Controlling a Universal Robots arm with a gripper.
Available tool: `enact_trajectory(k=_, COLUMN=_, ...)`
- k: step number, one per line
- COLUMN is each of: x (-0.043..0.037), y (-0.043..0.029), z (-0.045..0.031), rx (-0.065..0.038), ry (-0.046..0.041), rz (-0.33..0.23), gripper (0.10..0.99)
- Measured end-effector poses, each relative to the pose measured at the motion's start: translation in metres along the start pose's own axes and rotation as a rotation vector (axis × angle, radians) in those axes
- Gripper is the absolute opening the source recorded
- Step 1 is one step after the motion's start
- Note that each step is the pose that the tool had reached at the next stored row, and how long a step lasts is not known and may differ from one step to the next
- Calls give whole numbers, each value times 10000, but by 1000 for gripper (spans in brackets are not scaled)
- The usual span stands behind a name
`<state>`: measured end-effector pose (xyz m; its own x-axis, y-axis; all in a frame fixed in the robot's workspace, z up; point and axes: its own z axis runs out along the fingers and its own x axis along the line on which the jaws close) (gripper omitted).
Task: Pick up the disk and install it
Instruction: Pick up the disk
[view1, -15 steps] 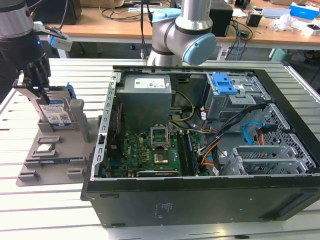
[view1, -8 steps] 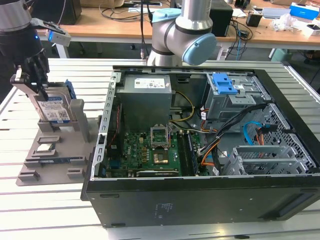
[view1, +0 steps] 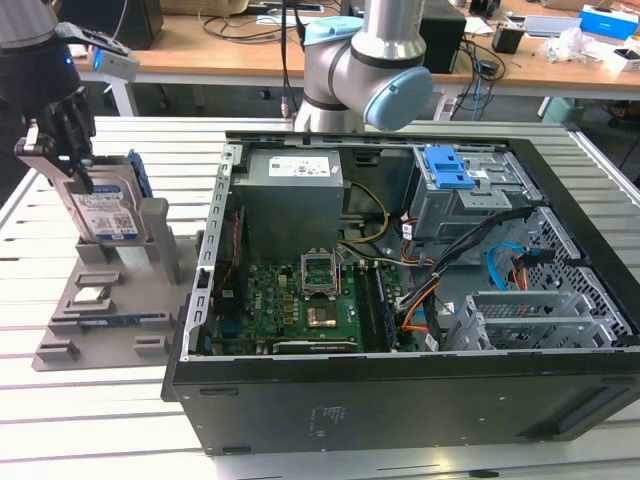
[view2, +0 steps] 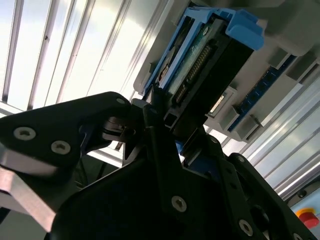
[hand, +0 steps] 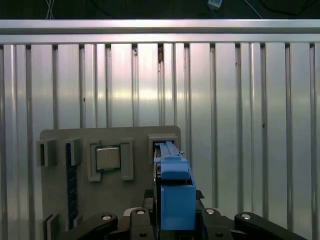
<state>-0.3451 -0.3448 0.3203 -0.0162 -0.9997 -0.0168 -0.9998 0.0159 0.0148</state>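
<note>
The gripper (view1: 60, 165) is clamped on the disk (view1: 105, 212), which stands upright in a corner slot of the stand (view1: 100, 335). It looks stiff and weighty (shock-sensitive, I judge), best held by its blue-framed edges.

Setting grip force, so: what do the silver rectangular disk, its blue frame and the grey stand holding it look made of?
Silver rectangular disk: bare metal casing, dull sheen, with a paper-like label. Blue carrier frame: moulded plastic, smooth, evenly coloured. Grey slotted stand: matte, probably plastic; painted metal cannot be excluded.
</note>
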Motion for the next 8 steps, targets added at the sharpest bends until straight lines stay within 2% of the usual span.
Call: enact_trajectory(k=8, x=-19, y=1, z=-119, rx=0, ry=0, rz=0, gripper=365)
